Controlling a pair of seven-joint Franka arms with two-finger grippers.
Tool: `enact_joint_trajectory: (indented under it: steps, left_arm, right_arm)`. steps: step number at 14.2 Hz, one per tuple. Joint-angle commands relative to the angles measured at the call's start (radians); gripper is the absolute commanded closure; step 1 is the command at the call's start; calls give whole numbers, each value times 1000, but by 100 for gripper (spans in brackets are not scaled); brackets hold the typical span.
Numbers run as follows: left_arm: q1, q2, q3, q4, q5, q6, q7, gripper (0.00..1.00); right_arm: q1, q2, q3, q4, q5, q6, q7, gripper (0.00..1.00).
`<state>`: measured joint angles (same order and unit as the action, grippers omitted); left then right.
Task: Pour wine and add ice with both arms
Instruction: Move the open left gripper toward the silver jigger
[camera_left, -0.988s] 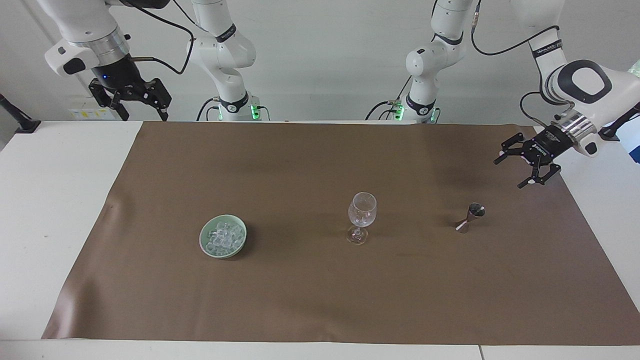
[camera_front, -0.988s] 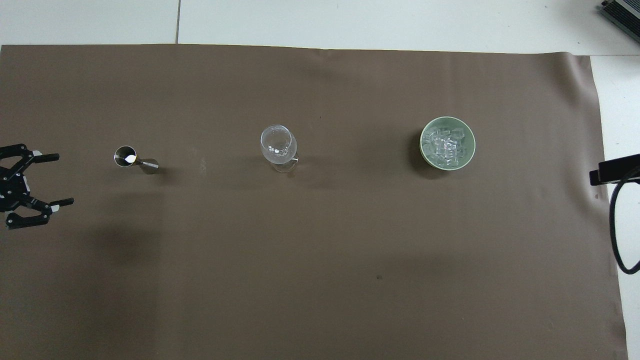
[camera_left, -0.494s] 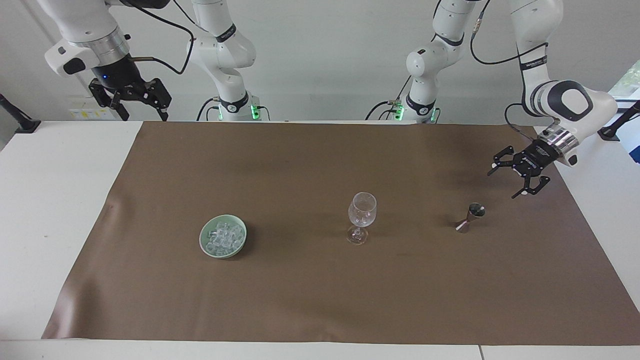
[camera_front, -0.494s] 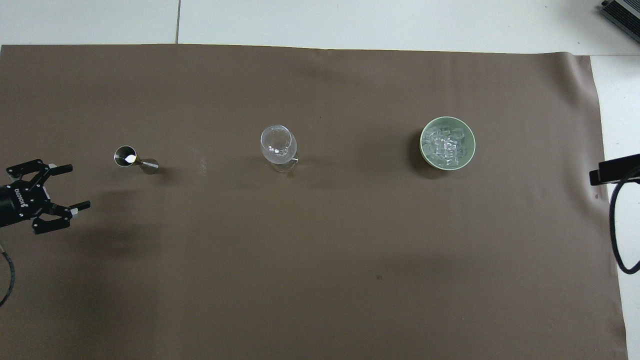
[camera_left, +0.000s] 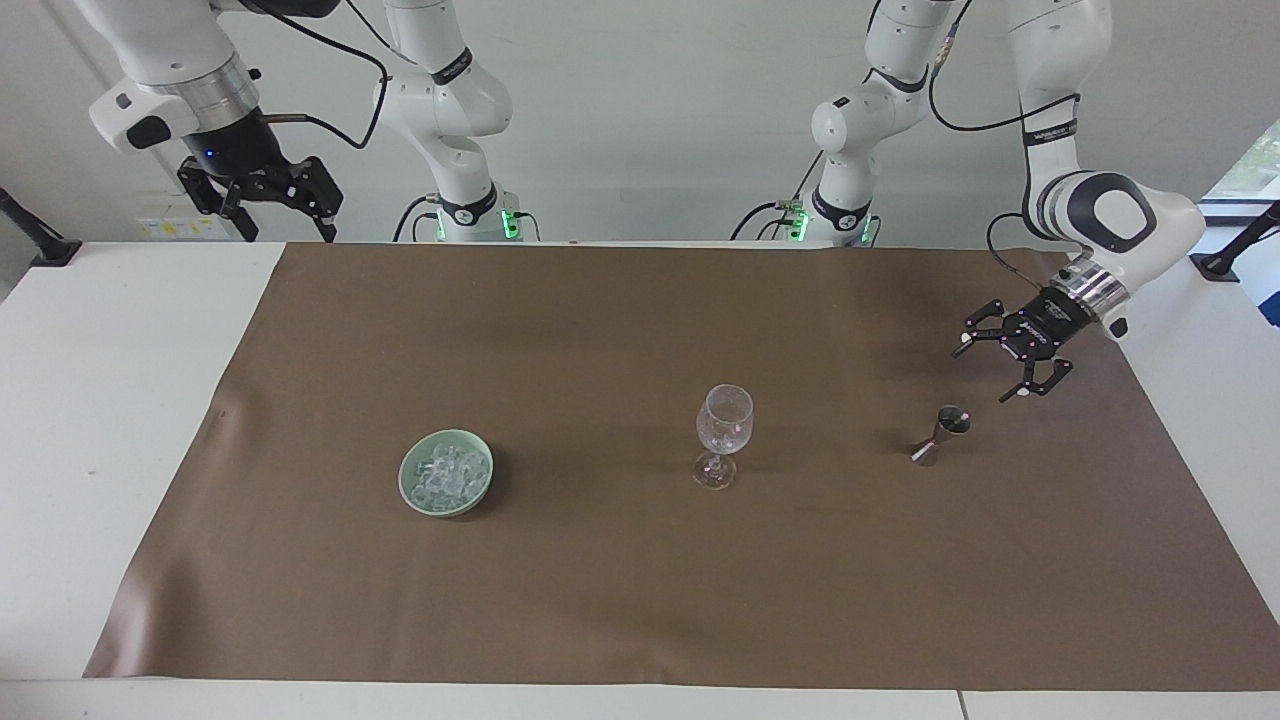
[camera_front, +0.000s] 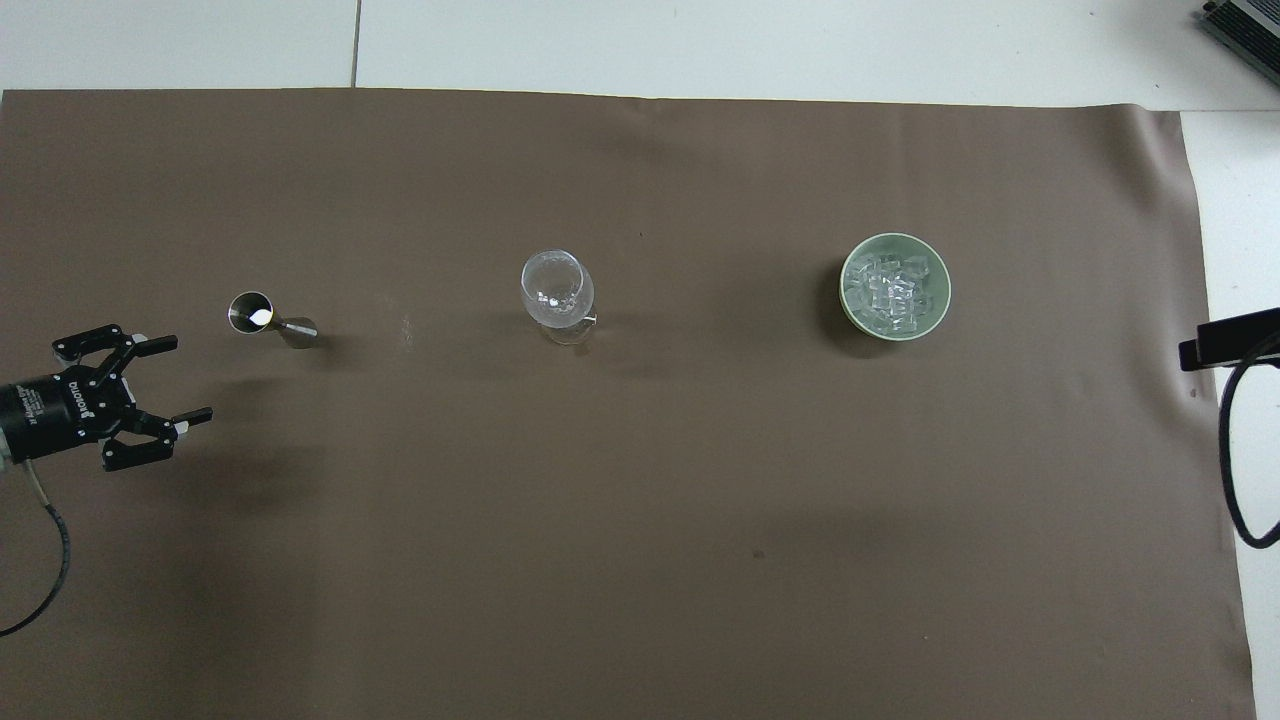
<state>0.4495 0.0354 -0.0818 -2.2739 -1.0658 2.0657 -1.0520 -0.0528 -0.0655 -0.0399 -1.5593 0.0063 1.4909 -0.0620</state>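
Left hand (camera_left: 1008, 367) hangs empty with its fingers spread wide, low over the brown mat (camera_left: 600, 320) at the left arm's end of the counter (camera_left: 100, 400), just beside the small metal jigger (camera_left: 941, 434) but not touching it. Over the last second it has dropped and swung in from the mat's edge toward the jigger, so the pouring step looks to be opening with a reach for that measure; nothing is gripped yet, and no part of the task is done.

Right hand (camera_left: 268, 200) waits high above the counter's corner near the right arm's base, fingers likewise apart and empty, and has not moved in that time.

Between the two, the stemmed glass (camera_left: 723, 432) stands upright at the middle of the mat, seemingly empty. Toward the right arm's end sits the green bowl (camera_left: 408, 482) with the ice (camera_left: 448, 474) heaped inside it, well apart from the glass.

Nothing lies between the left hand and the jigger. My guess is the jigger's narrow waist and small foot make it easy to knock over if a finger clips it on the way in
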Motion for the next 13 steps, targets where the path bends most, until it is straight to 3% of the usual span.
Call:
enact_joint_trajectory:
  steps: [1, 13]
  left_arm:
    - [-12, -25, 5, -26, -51, -1, 29, 0]
    - [-12, -12, 4, -22, -72, -27, 27, 0]
  right_arm:
    - [-2, -2, -1, -2, 15, -6, -30, 0]
    - [-2, -2, -1, -2, 15, -6, -30, 0]
